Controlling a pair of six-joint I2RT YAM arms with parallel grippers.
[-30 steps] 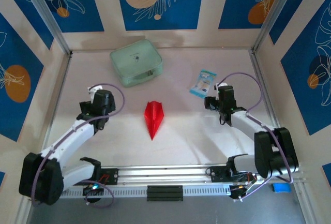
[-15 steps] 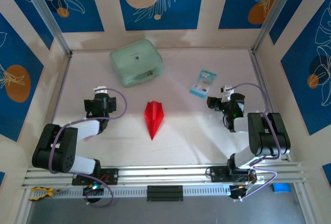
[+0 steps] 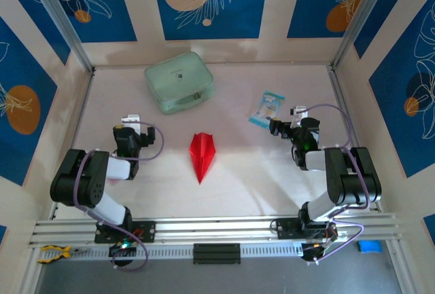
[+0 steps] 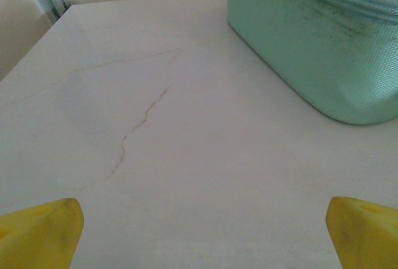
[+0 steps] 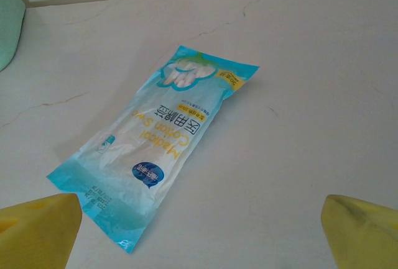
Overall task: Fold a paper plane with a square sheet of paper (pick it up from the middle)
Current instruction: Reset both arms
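The paper plane (image 3: 202, 155), a narrow bright red dart with a centre crease, lies flat on the table (image 3: 245, 178) midway between the arms, its nose toward the near edge. Nothing touches it. My left gripper (image 3: 128, 125) hangs low over the table well left of the plane. In the left wrist view it (image 4: 202, 238) is open, with yellow fingertips (image 4: 38, 232) wide apart over bare tabletop. My right gripper (image 3: 289, 124) sits well right of the plane. It (image 5: 200, 235) is open too, and nothing lies between its fingertips (image 5: 364, 232).
A pale green zip pouch (image 3: 179, 81) stands at the back left, close ahead of my left gripper (image 4: 323, 39). A small blue-white packet (image 3: 266, 108) lies just ahead of the right gripper (image 5: 161, 145). Patterned walls close off the table on three sides.
Both arms have folded back, elbows drawn in toward their bases, grippers staying low beside the plane. The right gripper's jaws have spread wider. The plane has not moved.
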